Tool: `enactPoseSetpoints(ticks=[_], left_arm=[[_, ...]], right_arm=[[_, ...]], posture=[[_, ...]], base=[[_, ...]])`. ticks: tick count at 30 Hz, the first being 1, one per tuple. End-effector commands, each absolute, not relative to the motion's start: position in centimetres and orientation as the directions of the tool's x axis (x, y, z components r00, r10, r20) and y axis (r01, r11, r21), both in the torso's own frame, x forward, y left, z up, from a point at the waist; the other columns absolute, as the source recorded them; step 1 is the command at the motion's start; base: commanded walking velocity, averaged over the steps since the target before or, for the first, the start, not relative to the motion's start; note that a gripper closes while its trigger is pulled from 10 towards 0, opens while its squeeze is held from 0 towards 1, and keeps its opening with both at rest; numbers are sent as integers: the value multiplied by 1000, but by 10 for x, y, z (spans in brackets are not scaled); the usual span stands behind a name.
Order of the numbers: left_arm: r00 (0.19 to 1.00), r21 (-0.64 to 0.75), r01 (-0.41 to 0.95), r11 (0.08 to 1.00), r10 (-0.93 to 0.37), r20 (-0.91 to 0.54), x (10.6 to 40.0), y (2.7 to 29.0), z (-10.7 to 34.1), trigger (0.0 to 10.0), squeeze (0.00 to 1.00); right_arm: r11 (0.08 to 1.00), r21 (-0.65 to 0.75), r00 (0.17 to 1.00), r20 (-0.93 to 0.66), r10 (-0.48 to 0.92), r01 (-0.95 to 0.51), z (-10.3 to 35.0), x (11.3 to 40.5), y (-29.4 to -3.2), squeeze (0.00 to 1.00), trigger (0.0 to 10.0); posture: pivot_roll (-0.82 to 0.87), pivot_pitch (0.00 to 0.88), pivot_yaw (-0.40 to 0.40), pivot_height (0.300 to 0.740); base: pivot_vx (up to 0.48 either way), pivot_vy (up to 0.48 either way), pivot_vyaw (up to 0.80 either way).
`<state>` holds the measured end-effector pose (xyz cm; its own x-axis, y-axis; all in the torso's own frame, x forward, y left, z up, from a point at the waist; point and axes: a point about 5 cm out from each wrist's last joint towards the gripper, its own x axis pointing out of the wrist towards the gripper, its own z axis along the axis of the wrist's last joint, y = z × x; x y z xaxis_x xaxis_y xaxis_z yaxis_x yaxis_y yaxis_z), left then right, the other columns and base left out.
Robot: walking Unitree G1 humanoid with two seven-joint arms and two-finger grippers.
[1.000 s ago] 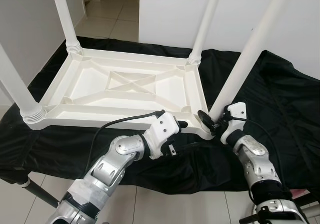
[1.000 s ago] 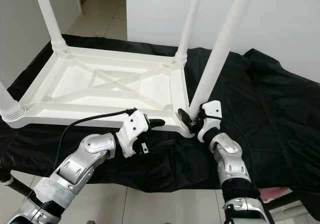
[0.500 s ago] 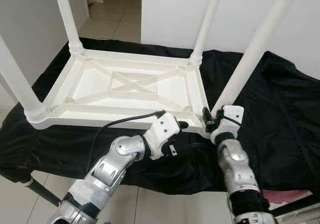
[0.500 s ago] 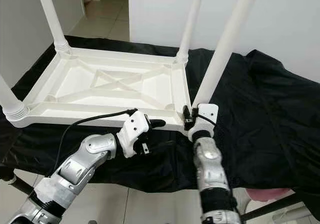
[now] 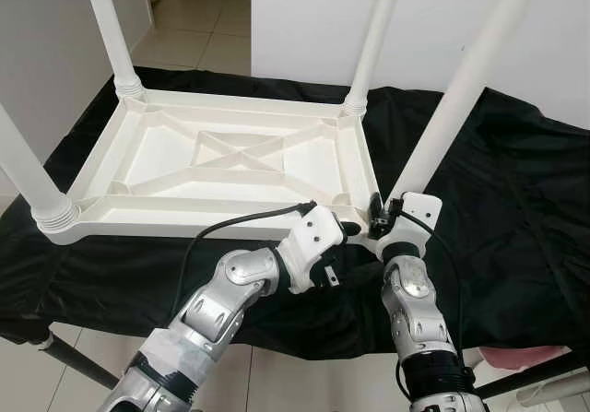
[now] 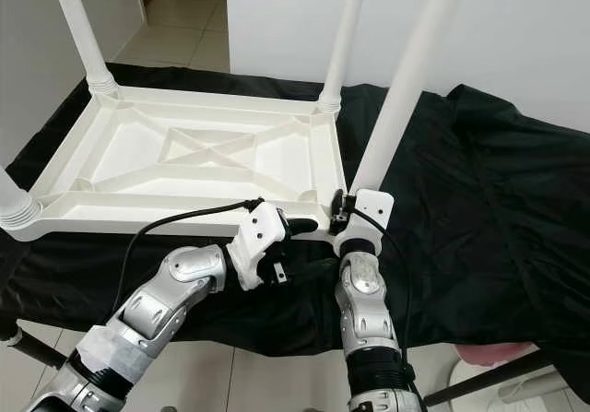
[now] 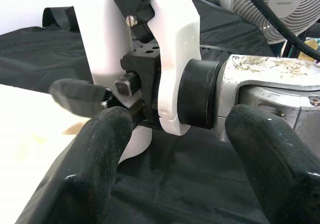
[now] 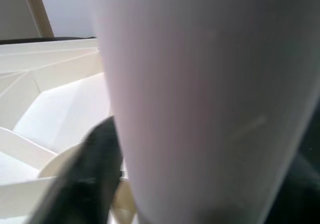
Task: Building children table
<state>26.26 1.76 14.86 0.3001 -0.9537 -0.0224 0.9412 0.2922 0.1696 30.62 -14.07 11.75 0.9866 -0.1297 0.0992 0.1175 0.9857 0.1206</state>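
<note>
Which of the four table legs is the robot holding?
The near right leg, at the tabletop corner nearest the robot. The right gripper clasps its base; the other three legs stand untouched.

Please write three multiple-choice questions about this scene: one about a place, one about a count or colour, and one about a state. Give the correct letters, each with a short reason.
1. Where is the right gripper?
A. at the base of the near right leg
B. on the floor
C. at the far left leg

2. What colour is the cloth under the table?
A. red
B. black
C. blue

3. How does the table lie?
A. on its side
B. upright
C. upside down, legs up

Answers: 1 A, its fingers sit where that leg meets the table corner. 2 B, black fabric shows all around the white table. 3 C, the ribbed underside faces up and the legs rise from the corners.
</note>
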Motion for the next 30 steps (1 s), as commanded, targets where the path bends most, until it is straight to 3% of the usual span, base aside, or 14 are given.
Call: enactPoseSetpoints(ticks=[1,9,10,23,30], left_arm=[[254,166,955,246,-967,-31,260,14,148,10000,0],[254,164,956,245,-967,-33,258,14,147,10000,0],[255,165,955,247,-966,-34,258,14,146,10000,0],[327,181,931,317,-944,-30,273,29,151,10000,0],[411,219,893,392,-911,-43,292,56,156,10000,0]], right_arm=[[982,137,979,137,-150,131,124,306,-145,1000,10000],[985,142,976,178,-126,101,127,299,-146,1000,10000],[988,135,974,201,-106,80,127,291,-148,0,10000],[991,129,970,235,-63,33,121,251,-156,0,10000],[988,127,980,190,64,-89,108,234,-148,0,10000]], posture=[[-7,0,-59,740],[-2,0,-66,740],[0,0,-70,740],[-10,0,-73,740],[-22,0,-68,740]], base=[[0,0,0],[0,0,0],[0,0,0],[0,0,0],[0,0,0]])
